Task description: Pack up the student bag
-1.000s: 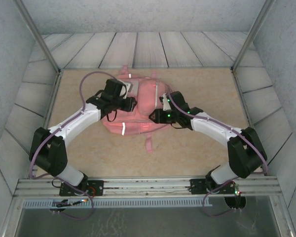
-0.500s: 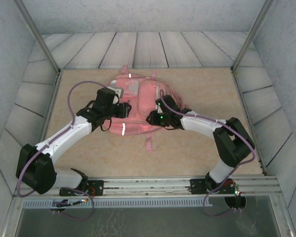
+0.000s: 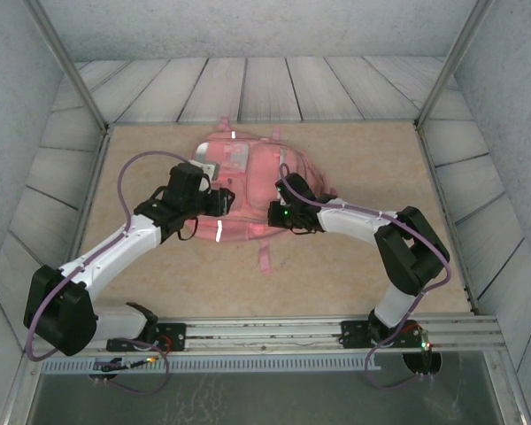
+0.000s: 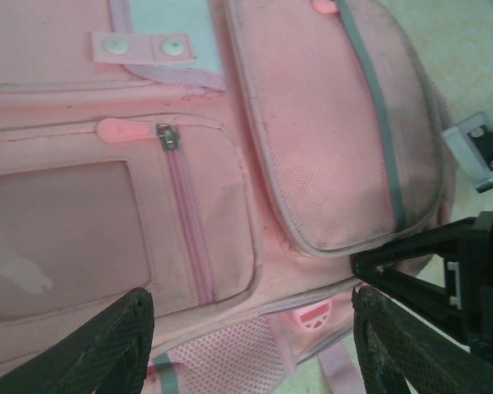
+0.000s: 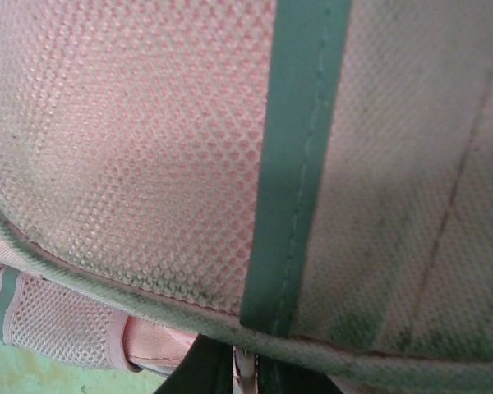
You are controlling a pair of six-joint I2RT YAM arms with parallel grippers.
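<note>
With the left tool (image 4: 251,300) spread above the bag (image 3: 252,177) and holding nothing, the right tool (image 5: 246,371), pinching its edge, could just drag it across the table (image 3: 363,177).

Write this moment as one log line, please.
item: student bag flat on table | left gripper: open over front pocket | right gripper: at bag's side edge, grip unclear
</note>
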